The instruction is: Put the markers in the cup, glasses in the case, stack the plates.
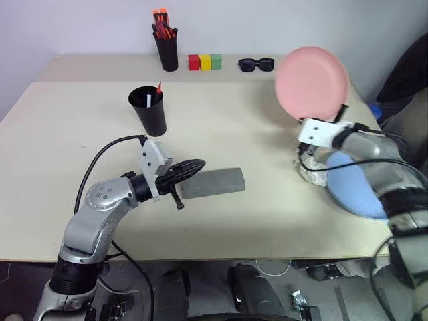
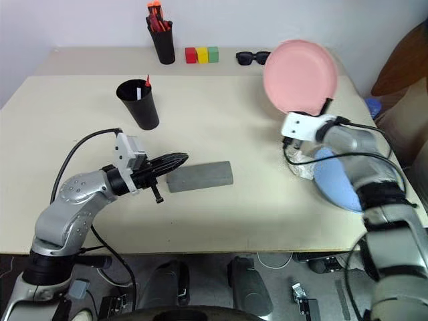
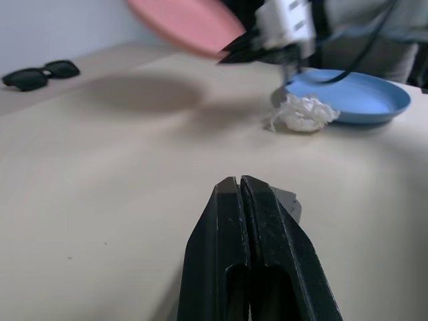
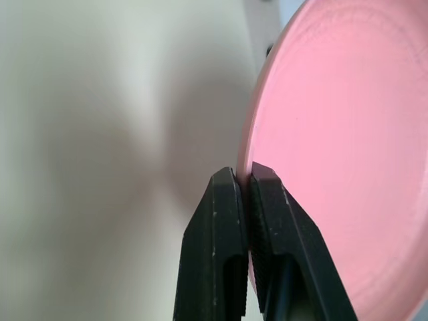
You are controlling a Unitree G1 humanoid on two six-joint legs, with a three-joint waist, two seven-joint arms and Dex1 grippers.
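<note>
My right gripper (image 4: 244,175) is shut on the rim of the salmon pink plate (image 1: 311,82) and holds it tilted up above the table's right side. The light blue plate (image 1: 358,190) lies flat below that arm. In the middle lies the closed grey case (image 1: 214,182), and my left gripper (image 1: 197,167) hovers shut at its left end with nothing in it. The black cup (image 1: 148,110) stands upright behind, with two markers in it, one red-tipped (image 1: 159,87) and one white (image 1: 148,99). The glasses are at the back.
A crumpled white paper wad (image 1: 311,172) lies against the blue plate's left edge. Along the back stand a black pen holder (image 1: 166,43) with orange-capped pens, three coloured blocks (image 1: 204,62) and black sunglasses (image 1: 256,64). Cables trail from both wrists.
</note>
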